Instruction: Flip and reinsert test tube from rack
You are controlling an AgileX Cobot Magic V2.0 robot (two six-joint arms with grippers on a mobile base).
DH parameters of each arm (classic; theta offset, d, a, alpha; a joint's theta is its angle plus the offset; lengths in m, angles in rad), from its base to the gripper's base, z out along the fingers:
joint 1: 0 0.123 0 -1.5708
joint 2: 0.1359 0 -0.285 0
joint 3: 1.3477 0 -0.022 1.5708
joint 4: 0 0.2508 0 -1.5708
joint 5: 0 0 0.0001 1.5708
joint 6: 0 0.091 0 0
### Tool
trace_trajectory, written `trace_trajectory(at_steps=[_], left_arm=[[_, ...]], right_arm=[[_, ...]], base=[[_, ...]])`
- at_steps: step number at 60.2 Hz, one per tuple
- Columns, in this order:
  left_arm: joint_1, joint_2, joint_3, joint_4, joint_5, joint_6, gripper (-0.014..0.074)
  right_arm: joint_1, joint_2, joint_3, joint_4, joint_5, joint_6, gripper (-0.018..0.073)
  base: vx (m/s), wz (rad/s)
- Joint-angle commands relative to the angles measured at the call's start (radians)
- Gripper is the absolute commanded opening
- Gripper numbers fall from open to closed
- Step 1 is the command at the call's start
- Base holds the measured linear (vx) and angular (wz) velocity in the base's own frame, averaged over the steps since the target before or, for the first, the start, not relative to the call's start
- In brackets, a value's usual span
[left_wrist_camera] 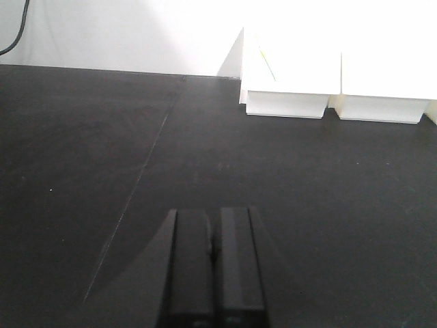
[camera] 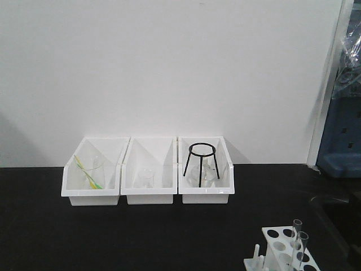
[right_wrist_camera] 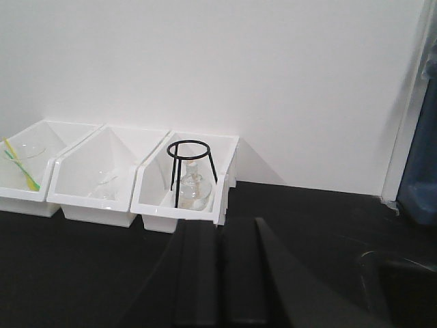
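Note:
The white test tube rack [camera: 285, 248] stands at the front right of the black table, partly cut off by the frame's bottom edge. Two clear test tubes [camera: 300, 241] stand upright in its holes on the right side. Short pegs [camera: 256, 257] show at its left. Neither gripper shows in the front view. In the left wrist view my left gripper [left_wrist_camera: 213, 225] is shut and empty over bare black table. In the right wrist view my right gripper [right_wrist_camera: 220, 232] is shut and empty, facing the bins. The rack is out of both wrist views.
Three white open-front bins [camera: 148, 195] stand in a row by the back wall. The left one holds a glass with yellow-green sticks [camera: 90, 172], the middle a small glass [camera: 145, 178], the right a black tripod stand [camera: 202, 161] over glassware. Blue equipment [camera: 344, 135] stands at right.

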Motion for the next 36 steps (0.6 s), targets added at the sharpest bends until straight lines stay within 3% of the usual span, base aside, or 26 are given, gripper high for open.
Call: trace_trajectory(at_steps=[1, 16, 27, 36], left_arm=[[-0.007, -0.011, 0.002, -0.005, -0.079, 0.0, -0.0006], [-0.007, -0.011, 0.002, -0.005, -0.079, 0.0, -0.0006], [-0.007, -0.011, 0.002, -0.005, -0.079, 0.0, -0.0006], [-0.007, -0.011, 0.002, -0.005, -0.079, 0.0, -0.0006]], right_arm=[[-0.003, -0.006, -0.036, -0.006, -0.079, -0.004, -0.0012], [-0.043, -0.09, 0.026, -0.054, -0.074, -0.053, -0.0012], [-0.2, -0.371, 0.28, -0.027, -0.074, -0.048, -0.0012], [-0.247, -0.598, 0.502, -0.016, -0.07, -0.037, -0.0012]], base=[[0.0, 0.0], [0.0, 0.0], [0.0, 0.0], [0.0, 0.0]])
